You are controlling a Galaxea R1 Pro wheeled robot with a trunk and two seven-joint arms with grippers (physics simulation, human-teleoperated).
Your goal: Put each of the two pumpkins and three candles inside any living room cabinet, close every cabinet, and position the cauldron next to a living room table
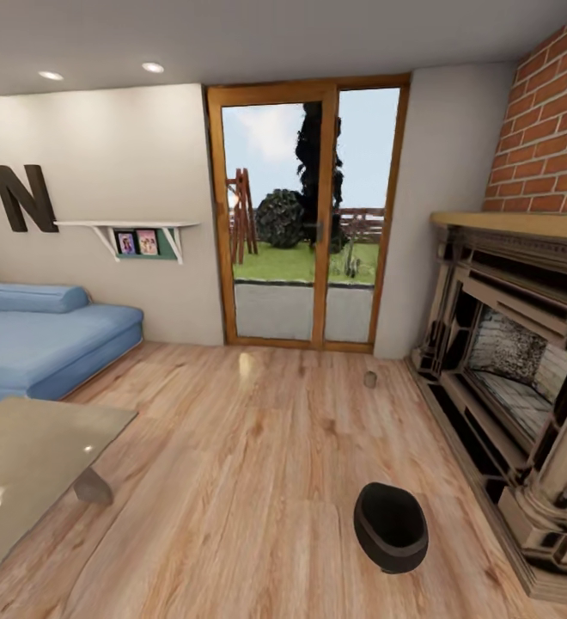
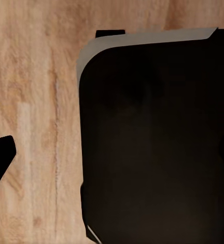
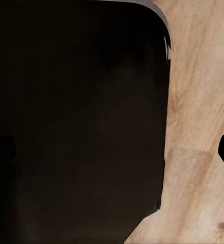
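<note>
Gripper state can't be told from either wrist view, just dark bodywork hung over the wood floor (image 2: 35, 76). The cauldron (image 1: 391, 526) is sat near the fireplace (image 1: 515, 370), well apart from the glass table (image 1: 34, 464); one candle (image 1: 370, 378) could easily get clipped while driving

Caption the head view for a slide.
Black cauldron on the wood floor beside the fireplace, small candle farther back.

The black cauldron (image 1: 391, 526) sits upright on the wood floor; 1 candle (image 1: 370, 378) stands well beyond it.
</note>
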